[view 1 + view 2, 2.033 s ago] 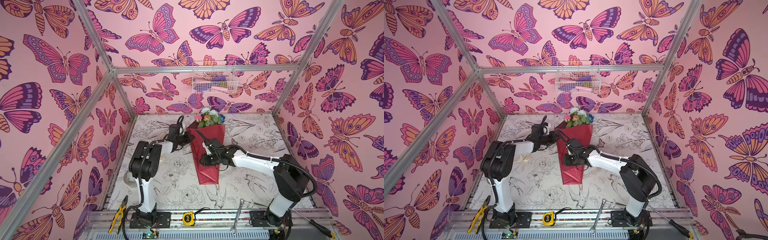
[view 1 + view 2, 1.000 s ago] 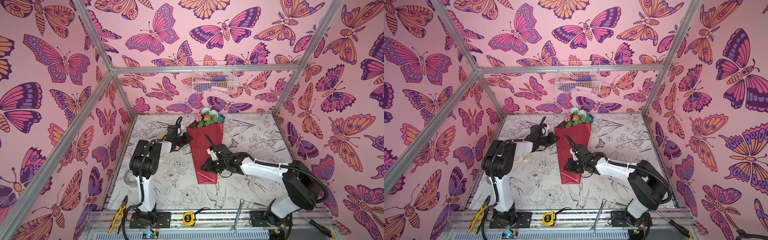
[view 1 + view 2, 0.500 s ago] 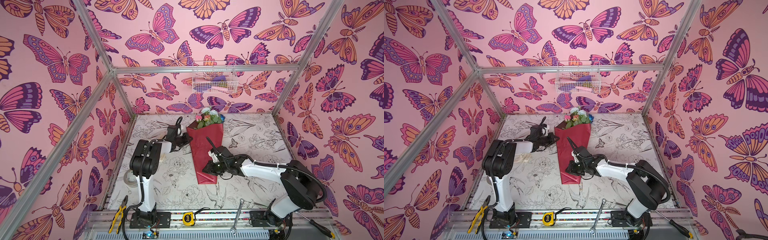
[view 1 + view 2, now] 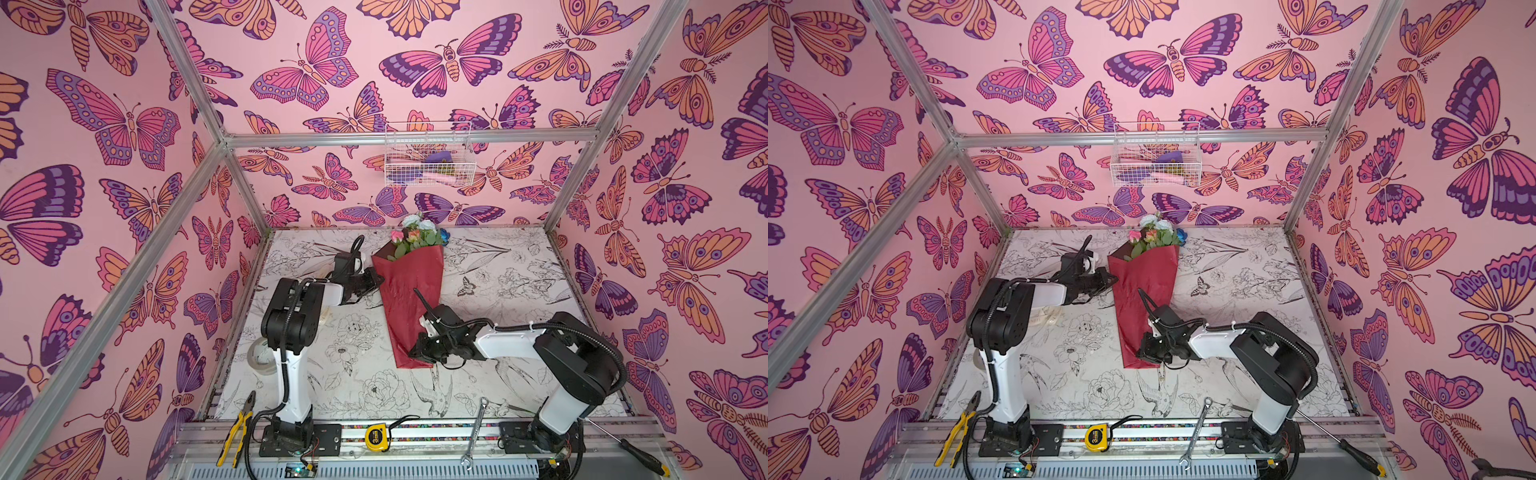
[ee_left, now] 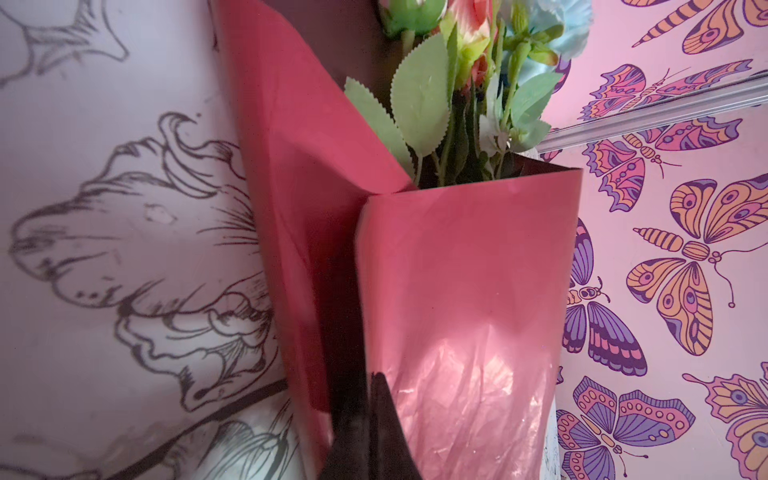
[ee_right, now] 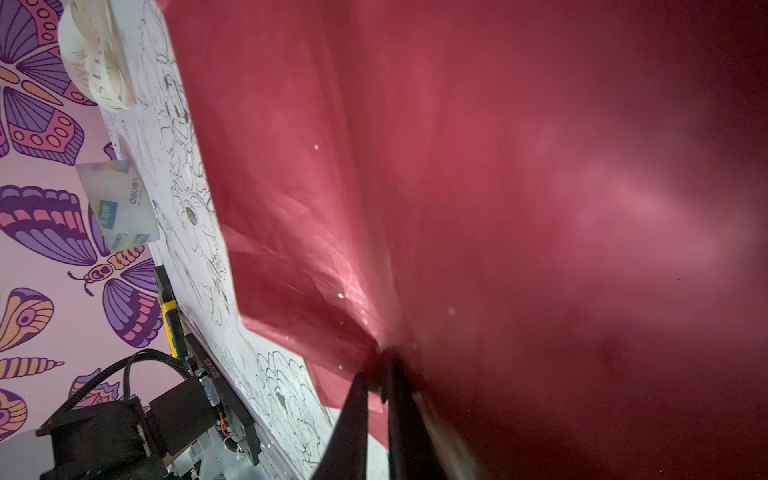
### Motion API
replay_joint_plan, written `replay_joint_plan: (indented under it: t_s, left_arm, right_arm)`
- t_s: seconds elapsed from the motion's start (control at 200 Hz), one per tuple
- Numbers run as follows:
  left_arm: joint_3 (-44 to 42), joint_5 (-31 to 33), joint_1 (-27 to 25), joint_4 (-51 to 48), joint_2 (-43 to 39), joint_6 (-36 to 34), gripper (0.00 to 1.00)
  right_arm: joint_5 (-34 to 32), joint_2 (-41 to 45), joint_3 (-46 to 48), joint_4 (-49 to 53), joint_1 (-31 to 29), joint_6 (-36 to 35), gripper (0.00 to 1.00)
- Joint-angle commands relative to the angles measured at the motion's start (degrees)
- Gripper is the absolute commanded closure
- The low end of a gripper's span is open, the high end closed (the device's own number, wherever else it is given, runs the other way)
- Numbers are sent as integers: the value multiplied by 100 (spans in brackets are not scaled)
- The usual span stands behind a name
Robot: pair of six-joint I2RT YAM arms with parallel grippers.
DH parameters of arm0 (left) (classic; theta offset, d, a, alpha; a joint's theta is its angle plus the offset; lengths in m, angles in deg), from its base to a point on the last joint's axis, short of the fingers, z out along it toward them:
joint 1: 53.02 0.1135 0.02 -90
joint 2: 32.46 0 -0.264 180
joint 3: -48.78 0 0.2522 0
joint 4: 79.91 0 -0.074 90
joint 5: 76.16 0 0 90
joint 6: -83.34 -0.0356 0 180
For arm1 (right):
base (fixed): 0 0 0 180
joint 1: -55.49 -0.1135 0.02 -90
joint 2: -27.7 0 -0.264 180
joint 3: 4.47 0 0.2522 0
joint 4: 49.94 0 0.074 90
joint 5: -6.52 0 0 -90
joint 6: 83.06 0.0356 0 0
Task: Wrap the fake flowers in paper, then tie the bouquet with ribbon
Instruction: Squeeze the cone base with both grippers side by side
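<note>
Butterfly-print pink walls, table (image 4: 519,266) covered in a black-and-white line-drawn flower sheet. White wire basket (image 4: 428,166) hangs on the back wall.

The bouquet of fake flowers (image 4: 409,291) lies mid-table, heads toward the back wall, narrow end toward the front rail. Its dark red wrapping paper (image 5: 457,291) is rolled into a cone, and the left wrist view shows serrated green leaves and pink and pale blue heads at the mouth.

Left gripper (image 4: 373,279) is at the cone's upper left edge. Jaws are fully closed and pinch the overlapping paper edge, as far as the left wrist view shows.

Right gripper (image 6: 380,370) is at the narrow end. Fingers are almost together with gathered paper bunched between them — a grip on the wrap.

Readable text:
- Yellow tape measure (image 4: 376,437) on the front rail shows a "3" on its face.
- Translucent roll (image 6: 116,203) by the left wall has print that reads like "deli".
- Cream ribbon (image 6: 99,79) near it carries lettering too skewed to read.

Also at the front: pliers (image 4: 235,432), wrench (image 4: 476,432), screwdriver (image 4: 636,451).
</note>
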Motion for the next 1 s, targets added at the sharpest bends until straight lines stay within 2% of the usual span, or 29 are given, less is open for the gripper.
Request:
replay_joint_plan:
  t_s: [0.0, 0.035, 0.145, 0.3, 0.365, 0.511, 0.586, 0.671, 0.871, 0.996]
  left_arm:
    - [61, -93, 60, 106, 94, -80, 100]
    - [57, -117, 68, 106, 67, -56, 99]
    - [-95, -97, 71, 244, -186, 59, 76]
    - [-499, 181, 67, 166, -928, 81, 54]
    - [-712, 362, 65, -76, -1276, 27, 48]
    - [-1396, 738, 62, -510, -2124, -2, 47]
    - [-1867, 659, -17, -522, -2580, 71, 49]
    - [-2396, 404, -228, -527, -3102, 163, 56]
    - [-3348, 522, -1397, -884, -4212, 141, 70]
    - [-3625, 789, -2130, -913, -4508, 181, 75]
  right_arm:
    - [-84, -141, 191, -138, 42, 225, 85]
    - [-94, -146, 215, -176, 42, 247, 85]
    - [-71, -151, 274, -266, 43, 314, 85]
    - [-69, -117, 273, -304, 42, 356, 86]
    - [-81, -87, 276, -309, 45, 372, 86]
    - [-143, -14, 269, -313, 47, 405, 86]
    - [-159, 10, 251, -322, 44, 408, 86]
    - [-165, 32, 251, -327, 42, 422, 86]
    - [-161, 101, 251, -327, 44, 425, 86]
    - [-223, 203, 304, -314, 48, 438, 86]
